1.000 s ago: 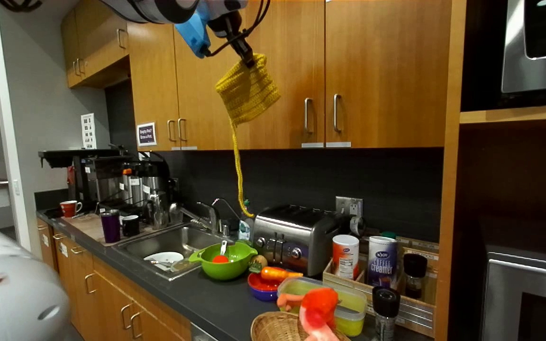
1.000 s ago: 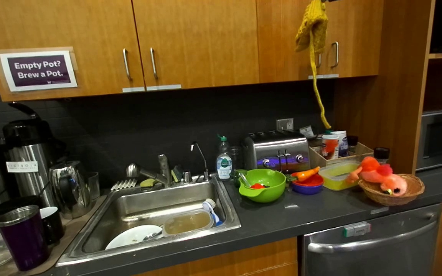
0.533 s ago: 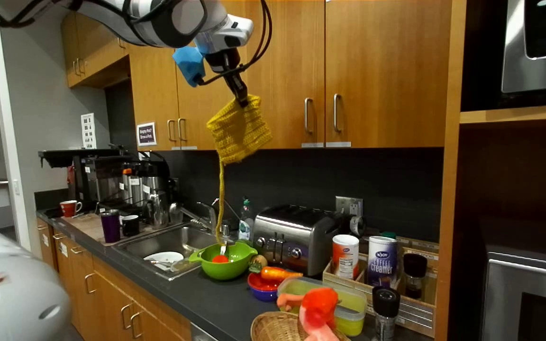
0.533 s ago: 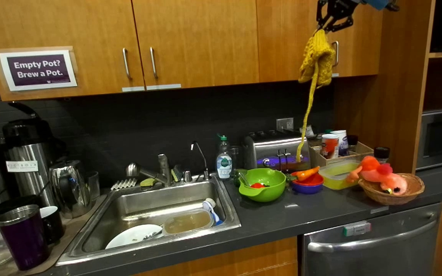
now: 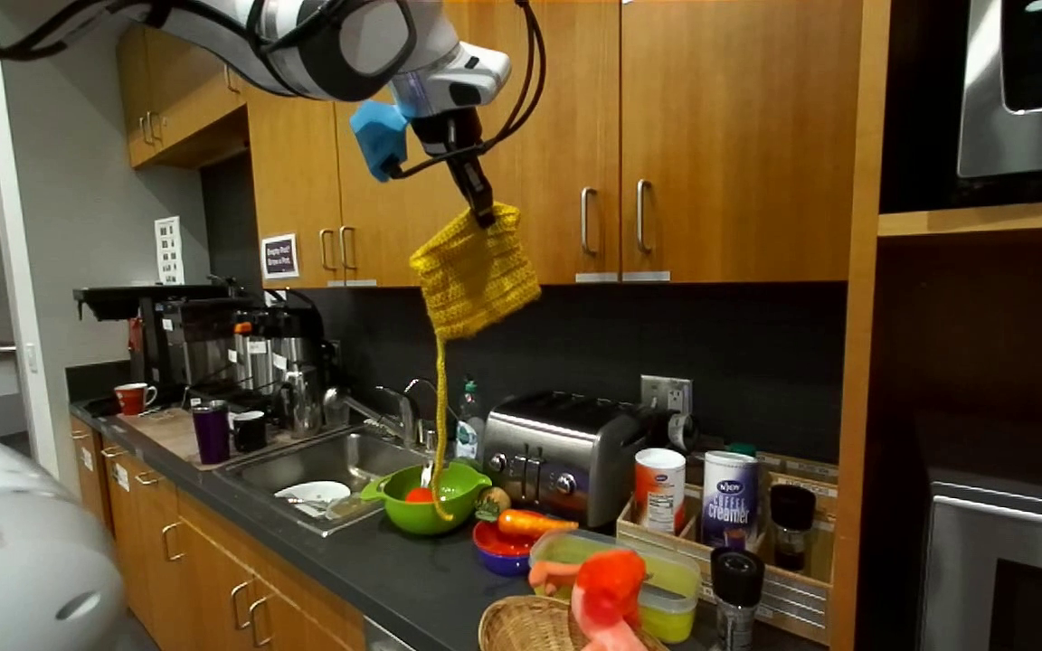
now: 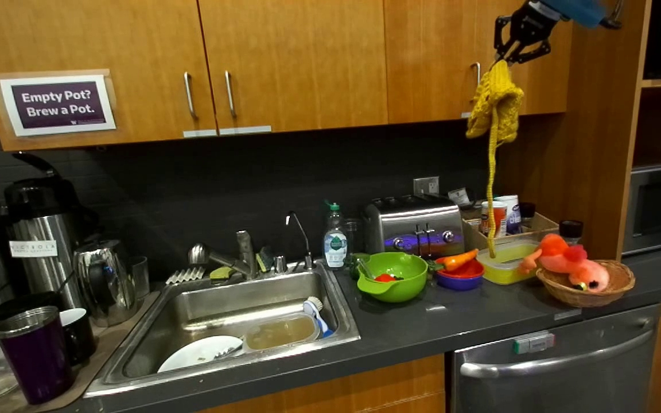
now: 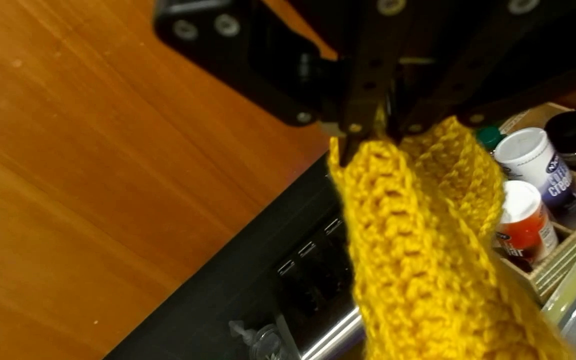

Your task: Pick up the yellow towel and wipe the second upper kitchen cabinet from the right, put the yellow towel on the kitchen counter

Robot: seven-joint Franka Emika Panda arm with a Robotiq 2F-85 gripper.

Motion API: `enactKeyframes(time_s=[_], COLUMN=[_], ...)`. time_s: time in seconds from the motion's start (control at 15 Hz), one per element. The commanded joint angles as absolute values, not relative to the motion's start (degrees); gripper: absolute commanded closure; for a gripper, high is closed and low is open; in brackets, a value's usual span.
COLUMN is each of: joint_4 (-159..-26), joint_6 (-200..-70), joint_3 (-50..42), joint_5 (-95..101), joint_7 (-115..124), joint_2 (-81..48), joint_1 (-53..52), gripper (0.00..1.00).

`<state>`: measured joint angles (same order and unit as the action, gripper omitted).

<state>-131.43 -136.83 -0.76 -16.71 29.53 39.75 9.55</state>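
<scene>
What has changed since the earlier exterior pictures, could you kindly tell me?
In an exterior view, the gripper and the yellow towel have moved down and to the right; both exterior views show them lower. Nothing was newly grasped or let go: the gripper stays shut on the yellow towel. The toaster, green bowl and wicker basket stayed where they were.

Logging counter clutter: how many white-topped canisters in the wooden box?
2: the red canister, nearest the toaster, and the creamer, between it and the black-lidded jar. More may be hidden behind them.
</scene>
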Motion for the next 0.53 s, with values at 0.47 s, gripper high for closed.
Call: enactKeyframes(time_s=[0.47], joint_4=[-132.6], joint_6=[-134.8], joint_3=[-2.6], joint_5=[-15.5], joint_7=[31.0], joint_2=[37.0], joint_1=[14.8], gripper=[0.98])
